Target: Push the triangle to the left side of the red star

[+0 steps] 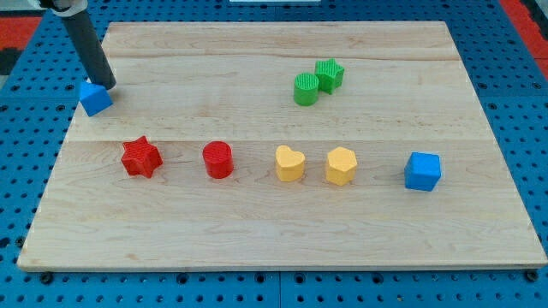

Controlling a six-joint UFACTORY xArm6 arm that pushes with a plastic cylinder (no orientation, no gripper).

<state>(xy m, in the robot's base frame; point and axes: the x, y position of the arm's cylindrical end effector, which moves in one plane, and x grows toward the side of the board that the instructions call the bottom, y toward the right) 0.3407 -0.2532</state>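
Note:
A blue triangle block (95, 98) sits at the wooden board's left edge near the view's top left. My tip (109, 85) touches its upper right side; the dark rod slants up to the view's top left. The red star (140, 157) lies below and to the right of the triangle, apart from it.
Right of the star, in a row: a red cylinder (218, 159), a yellow heart (289, 163), a yellow hexagon (340, 166) and a blue cube (422, 171). A green cylinder (306, 90) and a green star (329, 74) touch near the top. The board (282, 231) lies on blue pegboard.

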